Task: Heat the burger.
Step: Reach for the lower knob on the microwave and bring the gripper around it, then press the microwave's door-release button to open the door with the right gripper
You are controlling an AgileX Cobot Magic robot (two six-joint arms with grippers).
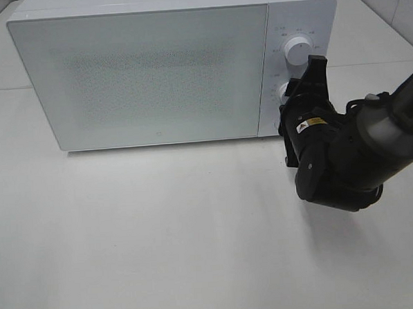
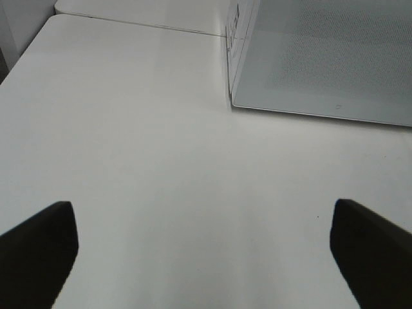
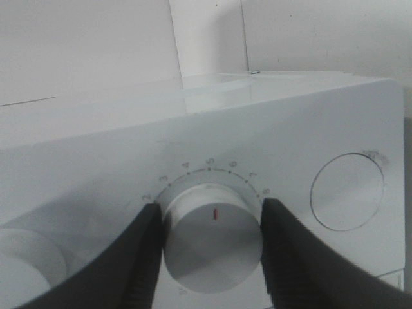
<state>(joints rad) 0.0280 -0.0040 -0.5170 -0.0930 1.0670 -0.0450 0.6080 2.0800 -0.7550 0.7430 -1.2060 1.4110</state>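
The burger is out of view in all three views. The white microwave [image 1: 154,74] stands at the back of the table with its frosted door closed; its front corner also shows in the left wrist view [image 2: 335,58]. My right gripper [image 3: 211,254] is shut on the microwave's lower dial [image 3: 212,241], one black finger [image 3: 145,257] pressed against each side. The dial's red mark points at the ring of numbers. In the high view the right gripper [image 1: 295,93] covers most of that dial. My left gripper [image 2: 206,257] hangs open over bare table, nothing between its fingers.
An upper dial [image 1: 297,50] sits above the gripped one on the control panel. A round recessed button [image 3: 347,192] lies beside the gripped dial. The white table [image 1: 162,233] stretches in front of the microwave.
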